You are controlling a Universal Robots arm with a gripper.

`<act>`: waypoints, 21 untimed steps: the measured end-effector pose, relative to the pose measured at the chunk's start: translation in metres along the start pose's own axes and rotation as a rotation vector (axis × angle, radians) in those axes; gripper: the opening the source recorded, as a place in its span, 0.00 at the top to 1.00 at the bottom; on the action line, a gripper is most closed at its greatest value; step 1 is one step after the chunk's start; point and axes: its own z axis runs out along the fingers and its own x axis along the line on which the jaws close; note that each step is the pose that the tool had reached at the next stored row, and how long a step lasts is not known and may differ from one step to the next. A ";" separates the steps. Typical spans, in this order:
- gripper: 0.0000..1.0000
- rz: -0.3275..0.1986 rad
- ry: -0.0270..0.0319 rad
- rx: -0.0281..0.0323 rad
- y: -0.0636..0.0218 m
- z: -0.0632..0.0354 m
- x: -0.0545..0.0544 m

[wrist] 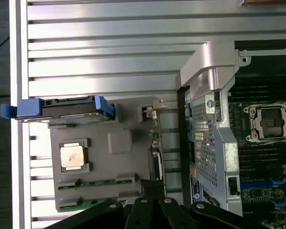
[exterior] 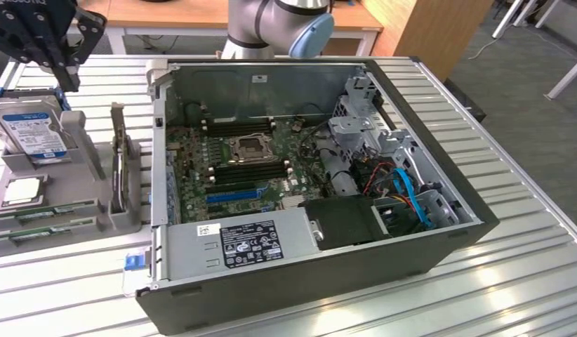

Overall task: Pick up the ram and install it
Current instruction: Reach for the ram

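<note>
Not yet lifted, not yet seated: the ram (exterior: 52, 209), one of two thin green sticks lying flat and side by side in the grooves of a gray holder (exterior: 120, 214) on the slatted surface (exterior: 513, 281), outside the case (exterior: 298, 288), toward the exterior view's left. Long, narrow, partly covered by gray clips; chips too small to make out. In the same holder, just beside the sticks, a CPU (exterior: 22, 189); further back a hard drive (exterior: 31, 130) with blue rails, propped up, and a card (exterior: 118, 158) standing on edge. Above the drive, touching nothing, the end effector (exterior: 66, 74): black, closed down narrow, holding nothing. Inside the open case, lying on its side, the motherboard (exterior: 190, 168), with long black memory slots (exterior: 251, 170) on either side of the socket (exterior: 246, 147), seemingly vacant. By the look of it, barely begun: grasp, carry and insertion all left to do.
</note>
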 end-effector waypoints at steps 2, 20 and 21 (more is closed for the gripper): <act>0.90 0.000 0.0002 0.0000 -0.0004 0.0000 0.005; 0.90 0.000 0.0014 0.0001 -0.0040 -0.0003 0.053; 0.90 0.000 0.0014 0.0001 -0.0042 -0.0003 0.055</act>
